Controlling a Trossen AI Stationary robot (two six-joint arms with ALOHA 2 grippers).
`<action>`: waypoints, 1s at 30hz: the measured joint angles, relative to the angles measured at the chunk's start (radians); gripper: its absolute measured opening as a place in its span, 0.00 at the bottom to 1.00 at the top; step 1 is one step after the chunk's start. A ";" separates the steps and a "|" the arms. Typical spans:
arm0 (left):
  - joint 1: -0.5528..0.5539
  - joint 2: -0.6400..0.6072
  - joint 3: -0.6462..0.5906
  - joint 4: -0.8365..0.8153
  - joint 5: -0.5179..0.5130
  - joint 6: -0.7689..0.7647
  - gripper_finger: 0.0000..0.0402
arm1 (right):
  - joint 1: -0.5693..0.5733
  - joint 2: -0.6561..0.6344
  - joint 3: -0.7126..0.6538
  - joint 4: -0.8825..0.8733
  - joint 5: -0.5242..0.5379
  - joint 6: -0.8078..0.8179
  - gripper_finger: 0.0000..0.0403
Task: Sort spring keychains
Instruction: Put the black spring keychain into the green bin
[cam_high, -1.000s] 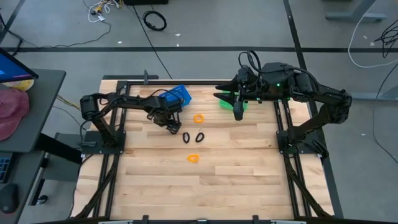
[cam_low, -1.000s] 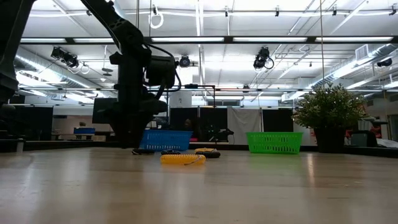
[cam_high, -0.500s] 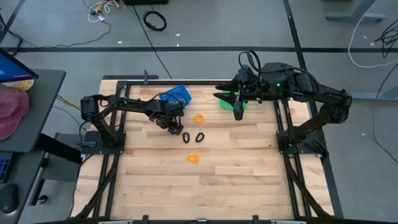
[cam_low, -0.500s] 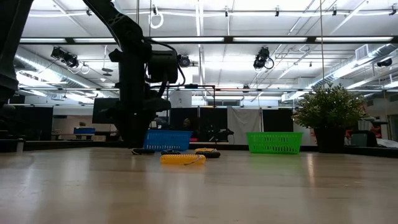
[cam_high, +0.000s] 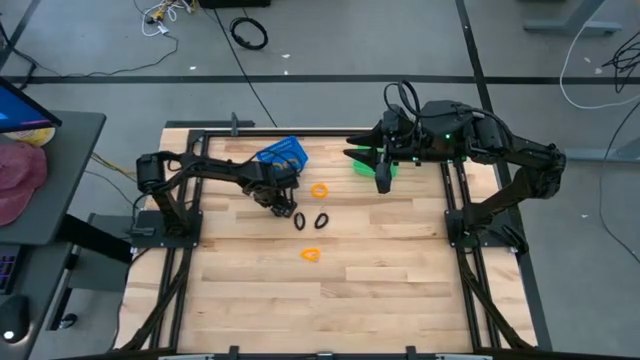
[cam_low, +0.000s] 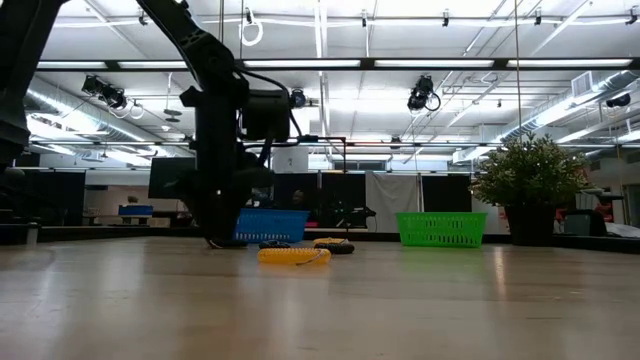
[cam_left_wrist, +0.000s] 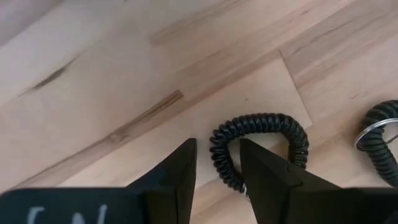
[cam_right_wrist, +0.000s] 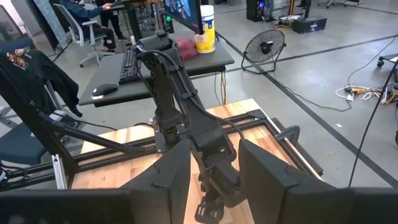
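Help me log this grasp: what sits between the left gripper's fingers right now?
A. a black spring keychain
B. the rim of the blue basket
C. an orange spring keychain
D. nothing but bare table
A: in the left wrist view the left gripper straddles the coil of a black spring keychain on the table, fingers open around it.

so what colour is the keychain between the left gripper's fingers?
Black: a black coiled keychain at the left gripper, clearest in the left wrist view.

The pale wooden table (cam_left_wrist: 93, 81) looks smooth and matt, the black coiled keychain (cam_left_wrist: 261, 146) glossy plastic.
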 joint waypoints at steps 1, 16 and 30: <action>-0.001 0.000 -0.001 0.003 -0.004 -0.001 0.32 | 0.000 0.000 0.000 0.000 0.000 0.000 0.34; -0.001 -0.019 -0.005 -0.004 -0.019 0.059 0.03 | 0.000 0.000 0.000 0.003 0.000 0.000 0.34; -0.001 -0.485 -0.008 -0.001 -0.065 0.083 0.02 | -0.003 0.000 0.000 0.004 0.000 0.000 0.34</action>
